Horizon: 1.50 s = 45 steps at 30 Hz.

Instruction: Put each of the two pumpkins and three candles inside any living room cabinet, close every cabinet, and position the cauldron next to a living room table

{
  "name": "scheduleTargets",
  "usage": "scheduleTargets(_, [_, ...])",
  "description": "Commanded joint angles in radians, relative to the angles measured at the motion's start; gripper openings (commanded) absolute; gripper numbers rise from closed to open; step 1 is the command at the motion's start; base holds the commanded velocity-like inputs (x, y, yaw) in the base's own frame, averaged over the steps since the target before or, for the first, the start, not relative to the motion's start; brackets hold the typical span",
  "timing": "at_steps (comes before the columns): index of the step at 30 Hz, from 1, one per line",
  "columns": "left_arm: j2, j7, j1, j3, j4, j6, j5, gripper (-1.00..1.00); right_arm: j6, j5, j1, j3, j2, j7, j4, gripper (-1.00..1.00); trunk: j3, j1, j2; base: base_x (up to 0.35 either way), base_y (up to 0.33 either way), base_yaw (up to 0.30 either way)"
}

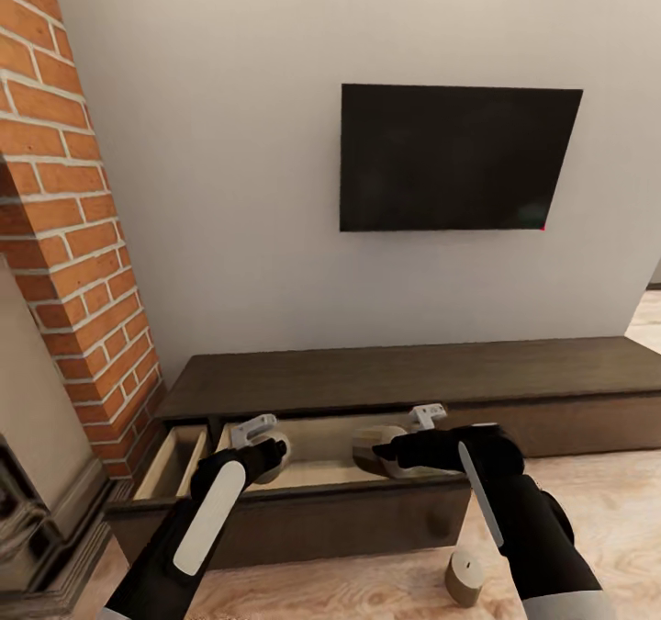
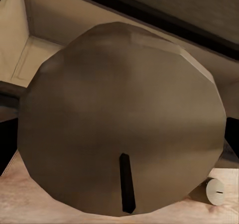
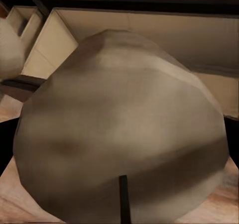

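Observation:
The cabinet [image 1: 551, 377] runs along the wall, and one of its drawers [image 1: 303, 519] is pulled out, showing a pale interior. My left gripper [image 1: 266, 445] is shut on a grey-olive candle [image 1: 278, 459] over the drawer's left part. That candle [image 2: 119, 119] sits close up in the left wrist view, wick toward the camera. My right gripper [image 1: 397, 441] is shut on a second candle [image 1: 375, 452] over the drawer's middle, which looms large [image 3: 119, 134] in the right wrist view. A third candle [image 1: 465, 577] stands on the floor in front of the drawer. Pumpkins, cauldron and table are out of view.
A black TV [image 1: 454, 156] hangs on the white wall above the cabinet. A red brick chimney breast [image 1: 64, 234] and a dark hearth [image 1: 37, 519] stand close on the left. Light wood floor [image 1: 606, 482] lies to the right of the open drawer.

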Motion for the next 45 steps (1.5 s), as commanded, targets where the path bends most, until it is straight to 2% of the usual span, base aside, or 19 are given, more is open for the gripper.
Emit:
scheduleTargets(1, [0.000, -0.002, 0.000, 0.000, 0.002, 0.000, -0.002, -1.00, 0.001, -0.005, 0.000, 0.001, 0.000, 0.000, 0.002, -1.00, 0.003, -0.004, 0.007, 0.000, 0.000, 0.286])
scheduleTargets(10, [-0.003, -0.034, -0.017, 0.000, 0.081, -0.034, -0.006, -1.00, 0.001, -0.004, -0.001, 0.007, 0.006, -0.003, 0.055, -1.00, 0.032, -0.038, 0.070, 0.000, 0.000, 0.287])
scheduleTargets(13, [-0.002, -0.040, -0.019, -0.002, 0.081, -0.037, -0.005, -1.00, 0.001, -0.004, -0.002, 0.007, 0.006, -0.003, 0.059, -1.00, 0.041, -0.050, 0.091, 0.000, 0.000, 0.201])
scheduleTargets(16, [-0.003, -0.053, -0.020, -0.004, 0.080, -0.038, -0.003, -1.00, 0.001, -0.006, -0.001, 0.003, 0.004, -0.001, 0.061, -1.00, 0.041, -0.050, 0.091, 0.000, 0.000, 0.078])
scheduleTargets(19, [-0.003, -0.070, -0.020, -0.003, 0.088, -0.037, -0.003, -1.00, -0.061, -0.006, 0.000, 0.000, 0.003, -0.001, 0.064, -1.00, 0.041, -0.050, 0.091, 0.000, 0.000, 0.030])
scheduleTargets(23, [-0.002, -0.079, -0.020, -0.003, 0.093, -0.031, -0.004, -1.00, -0.099, -0.006, 0.000, 0.000, 0.003, -0.002, 0.108, -1.00, 0.041, -0.050, 0.091, 0.058, 0.000, 0.011])
scheduleTargets(36, [-0.008, -0.084, -0.026, -0.002, 0.131, -0.022, -0.003, -1.00, -0.111, -0.007, -0.018, -0.002, 0.006, -0.003, 0.242, -1.00, 0.041, -0.050, 0.091, 0.308, 0.000, 0.001])
scheduleTargets(40, [-0.012, -0.109, -0.056, -0.002, 0.219, 0.000, -0.002, -1.00, -0.111, -0.012, -0.060, -0.005, 0.007, -0.004, 0.348, -1.00, 0.041, -0.050, 0.091, 0.346, 0.000, 0.000])
scheduleTargets(43, [-0.015, -0.191, -0.107, -0.001, 0.374, 0.032, -0.002, -1.00, -0.119, -0.017, -0.131, -0.007, 0.009, -0.003, 0.520, -1.00, 0.041, -0.050, 0.091, 0.278, 0.000, 0.000])
scheduleTargets(45, [-0.016, -0.214, -0.122, -0.001, 0.415, 0.037, -0.002, -1.00, -0.122, -0.018, -0.149, -0.007, 0.011, -0.003, 0.569, -1.00, 0.041, -0.050, 0.091, 0.138, 0.000, 0.000])
